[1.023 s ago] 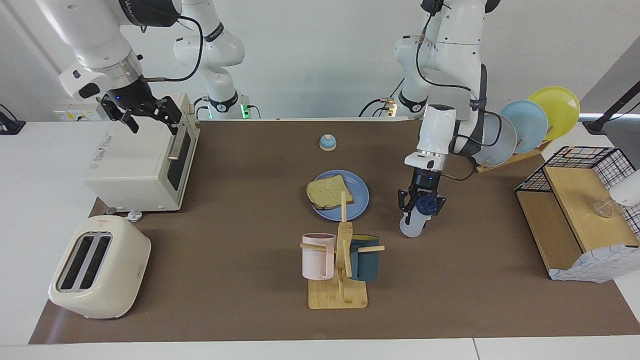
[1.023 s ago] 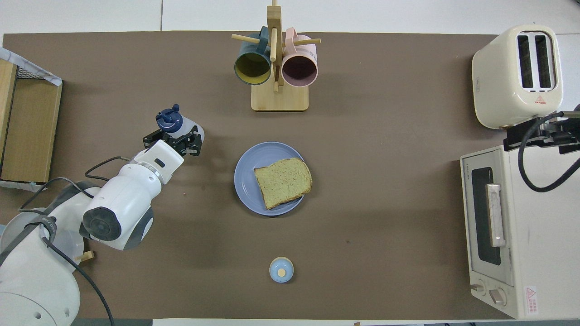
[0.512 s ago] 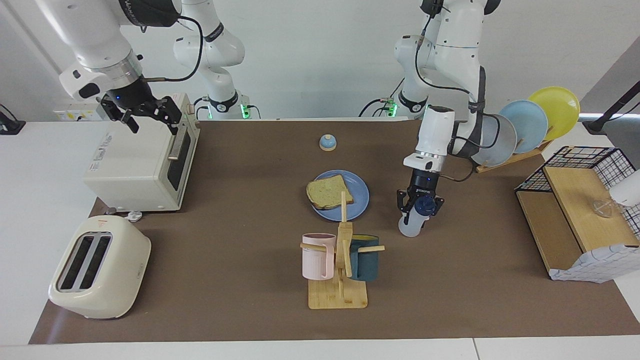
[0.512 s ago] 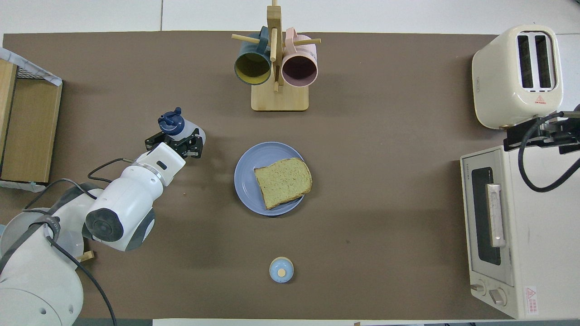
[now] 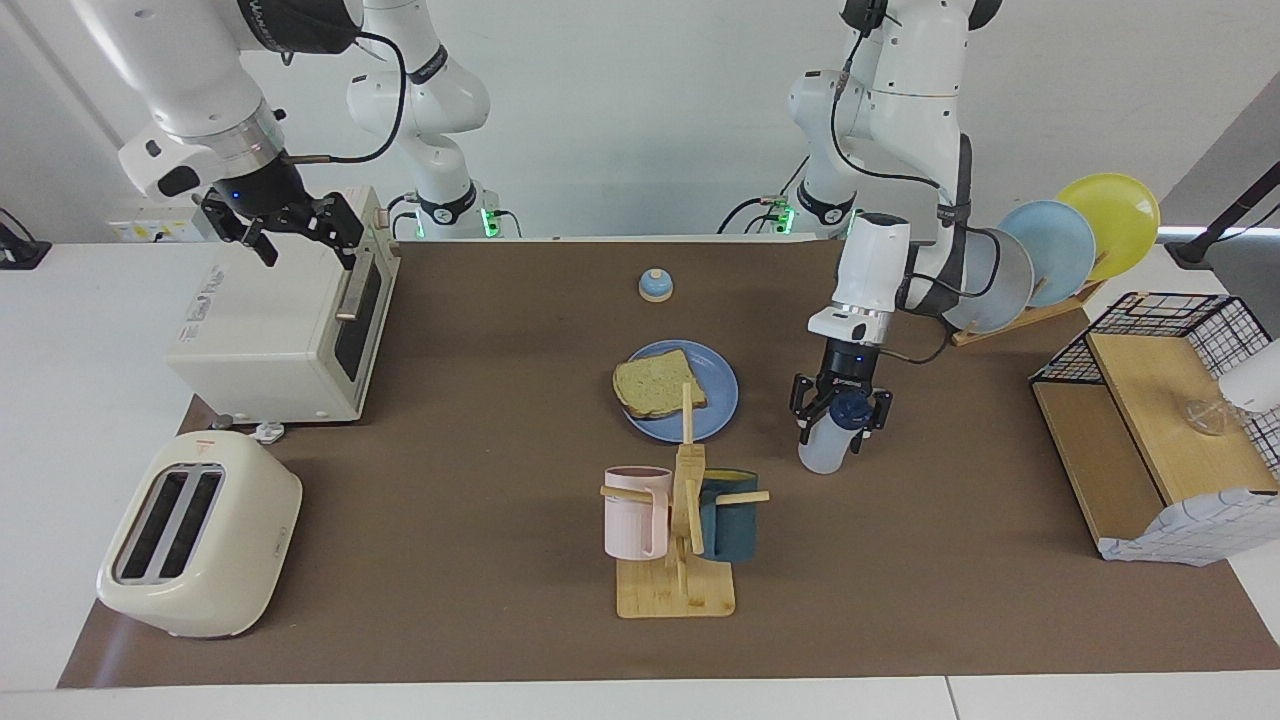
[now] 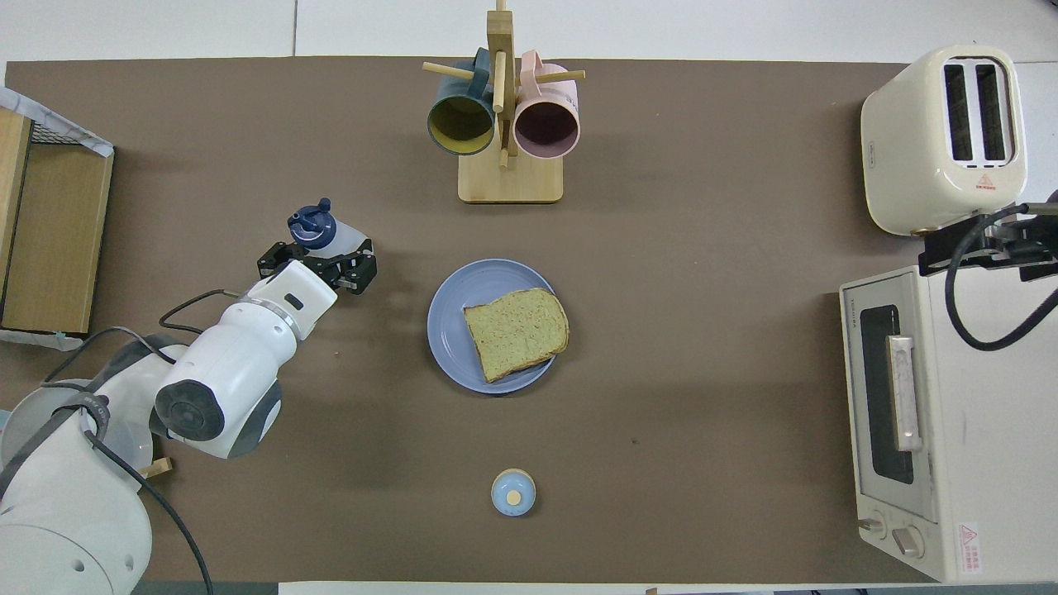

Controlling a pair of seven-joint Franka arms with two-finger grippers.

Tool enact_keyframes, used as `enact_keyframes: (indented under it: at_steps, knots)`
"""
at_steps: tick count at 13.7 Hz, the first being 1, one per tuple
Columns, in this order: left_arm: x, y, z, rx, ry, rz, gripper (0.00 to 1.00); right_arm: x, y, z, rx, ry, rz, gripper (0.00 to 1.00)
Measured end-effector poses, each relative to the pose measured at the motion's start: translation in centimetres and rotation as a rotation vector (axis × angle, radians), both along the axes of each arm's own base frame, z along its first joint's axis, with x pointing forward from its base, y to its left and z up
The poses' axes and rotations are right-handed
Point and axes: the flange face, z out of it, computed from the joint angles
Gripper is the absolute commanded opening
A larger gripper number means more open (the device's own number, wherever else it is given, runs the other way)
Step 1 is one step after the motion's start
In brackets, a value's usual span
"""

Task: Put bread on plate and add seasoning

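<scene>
Bread (image 5: 658, 385) on plate (image 5: 718, 414), left end effector (image 5: 841, 416) spread open around upright seasoning bottle (image 5: 826, 446), right end effector (image 5: 296, 228) open over toaster oven (image 5: 265, 330)

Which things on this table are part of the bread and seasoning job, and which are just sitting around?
Part of the job:
bread
blue plate under it
seasoning bottle
left tool, around the bottle

Just lying about:
bell
mug stand with two mugs
toaster
toaster oven
rack of plates
</scene>
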Motion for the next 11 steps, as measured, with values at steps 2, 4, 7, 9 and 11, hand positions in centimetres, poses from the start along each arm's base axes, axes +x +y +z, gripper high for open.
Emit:
enact_keyframes:
  at_steps: [2, 4, 7, 9, 11]
  knots:
    - [0.0, 0.0, 0.0, 0.000, 0.000, 0.000, 1.00, 0.0, 0.0, 0.0, 0.000, 0.000, 0.000, 1.00]
    - [-0.1, 0.0, -0.1, 0.001, 0.003, 0.000, 1.00, 0.0, 0.0, 0.0, 0.000, 0.000, 0.000, 1.00]
    - [-0.5, 0.1, -0.5, 0.001, 0.011, -0.001, 1.00, 0.0, 0.0, 0.0, 0.000, 0.000, 0.000, 1.00]
    - [-0.7, 0.1, -0.7, 0.000, 0.013, -0.002, 1.00, 0.0, 0.0, 0.0, 0.000, 0.000, 0.000, 1.00]
    - [-1.1, 0.2, -0.6, -0.003, 0.014, -0.002, 1.00, 0.0, 0.0, 0.0, 0.000, 0.000, 0.000, 1.00]
